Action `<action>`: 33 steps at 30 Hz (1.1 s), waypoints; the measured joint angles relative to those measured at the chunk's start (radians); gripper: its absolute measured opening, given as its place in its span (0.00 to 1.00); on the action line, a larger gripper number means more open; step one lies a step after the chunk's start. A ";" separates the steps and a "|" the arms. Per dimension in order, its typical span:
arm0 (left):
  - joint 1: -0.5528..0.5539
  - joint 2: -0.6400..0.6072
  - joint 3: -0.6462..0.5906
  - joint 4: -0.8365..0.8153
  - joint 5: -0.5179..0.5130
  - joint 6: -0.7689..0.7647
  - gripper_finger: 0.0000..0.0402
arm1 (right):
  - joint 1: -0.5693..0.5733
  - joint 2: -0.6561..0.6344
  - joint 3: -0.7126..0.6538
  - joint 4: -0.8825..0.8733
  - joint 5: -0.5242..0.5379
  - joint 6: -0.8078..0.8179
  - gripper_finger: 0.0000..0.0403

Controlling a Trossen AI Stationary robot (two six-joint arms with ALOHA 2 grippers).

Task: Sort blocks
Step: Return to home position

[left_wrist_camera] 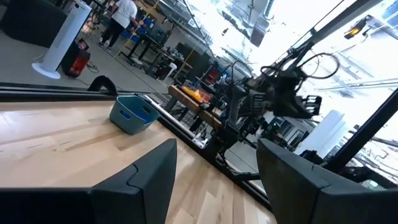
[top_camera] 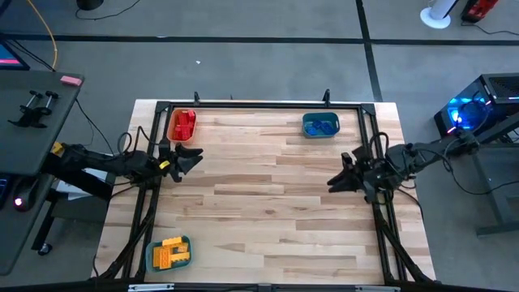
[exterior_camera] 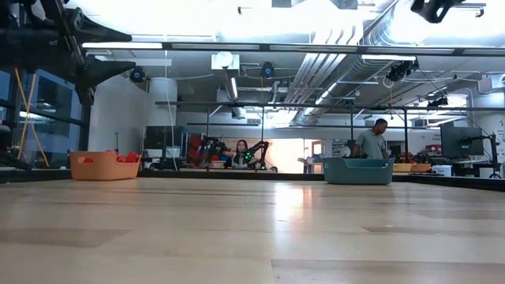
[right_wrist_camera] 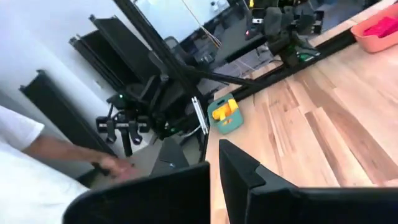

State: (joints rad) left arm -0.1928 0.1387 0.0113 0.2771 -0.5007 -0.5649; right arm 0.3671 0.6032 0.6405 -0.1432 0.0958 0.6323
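Red blocks (top_camera: pixel 186 123) lie in an orange tray (top_camera: pixel 172 128) at the table's far left. Blue blocks (top_camera: pixel 321 125) fill a teal tray (top_camera: pixel 307 128) at the far right. Yellow blocks (top_camera: pixel 168 253) sit in a teal tray (top_camera: pixel 186 258) at the near left corner. My left gripper (top_camera: pixel 191 159) hovers open near the left edge, just nearer than the orange tray, and holds nothing. My right gripper (top_camera: pixel 332 183) hovers near the right edge with its fingers (right_wrist_camera: pixel 186 186) close together and empty. In the right wrist view the yellow blocks (right_wrist_camera: pixel 223 111) and red blocks (right_wrist_camera: pixel 380 27) show.
A dark frame (top_camera: pixel 259 104) runs along the table's far edge and down both sides. The wooden table top (top_camera: pixel 268 203) lies bare between the trays. A person's arm (right_wrist_camera: pixel 56 152) shows beyond the table's left side in the right wrist view. People stand in the room behind.
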 joint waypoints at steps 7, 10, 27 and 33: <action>0.000 0.000 0.000 -0.003 0.000 0.000 0.52 | -0.115 -0.211 -0.310 0.407 -0.139 -0.114 0.00; 0.000 0.000 0.000 -0.004 0.000 0.000 0.52 | -0.218 -0.271 -0.396 0.505 -0.249 -0.111 0.00; 0.000 0.000 0.000 -0.004 0.000 0.000 0.52 | -0.347 -0.357 -0.630 0.643 -0.410 -0.265 0.00; 0.000 0.000 0.000 -0.004 0.000 0.000 0.52 | -0.347 -0.357 -0.631 0.589 -0.398 -0.269 0.00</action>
State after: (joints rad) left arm -0.1928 0.1390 0.0113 0.2729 -0.5007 -0.5648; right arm 0.0204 0.2465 0.0097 0.4460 -0.3021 0.3628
